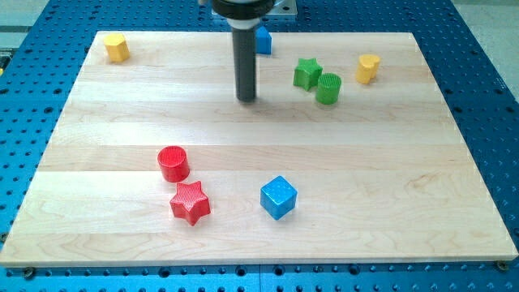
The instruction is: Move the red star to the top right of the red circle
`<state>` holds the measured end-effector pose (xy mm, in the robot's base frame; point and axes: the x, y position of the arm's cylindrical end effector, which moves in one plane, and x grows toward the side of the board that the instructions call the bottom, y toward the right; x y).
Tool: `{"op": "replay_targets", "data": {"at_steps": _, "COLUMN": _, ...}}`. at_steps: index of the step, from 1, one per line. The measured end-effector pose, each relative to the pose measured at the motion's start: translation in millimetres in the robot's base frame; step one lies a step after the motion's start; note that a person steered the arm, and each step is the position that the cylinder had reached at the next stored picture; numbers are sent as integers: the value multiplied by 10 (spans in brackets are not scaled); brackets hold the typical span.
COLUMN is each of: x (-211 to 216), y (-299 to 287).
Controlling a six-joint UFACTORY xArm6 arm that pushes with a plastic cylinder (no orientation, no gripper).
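The red star [190,202] lies on the wooden board near the view's bottom left. The red circle [173,163] stands just above it and slightly to the left, almost touching it. My tip [246,100] is at the end of the dark rod in the upper middle of the board. It is far above and to the right of both red blocks and touches no block.
A blue cube [278,197] lies right of the red star. A green star [307,73] and a green cylinder [328,88] sit together at the upper right. Yellow blocks sit at the top left [117,48] and top right [369,68]. A blue block [263,40] is partly hidden behind the rod.
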<state>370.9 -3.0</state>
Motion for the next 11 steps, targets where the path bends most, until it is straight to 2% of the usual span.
{"op": "replay_targets", "data": {"at_steps": 1, "x": 841, "y": -82}}
{"op": "replay_targets", "data": {"at_steps": 2, "x": 1514, "y": -484}}
{"op": "replay_targets", "data": {"at_steps": 3, "x": 2115, "y": -509}}
{"op": "replay_targets", "data": {"at_steps": 4, "x": 2463, "y": -693}}
{"op": "replay_targets", "data": {"at_steps": 5, "x": 2479, "y": -832}}
{"op": "replay_targets", "data": {"at_steps": 6, "x": 2409, "y": -1119}}
{"op": "replay_targets", "data": {"at_steps": 7, "x": 2119, "y": -1126}}
{"op": "replay_targets", "data": {"at_steps": 8, "x": 1825, "y": -492}}
{"op": "replay_targets", "data": {"at_steps": 10, "x": 437, "y": -278}}
{"op": "replay_targets", "data": {"at_steps": 11, "x": 39, "y": -107}}
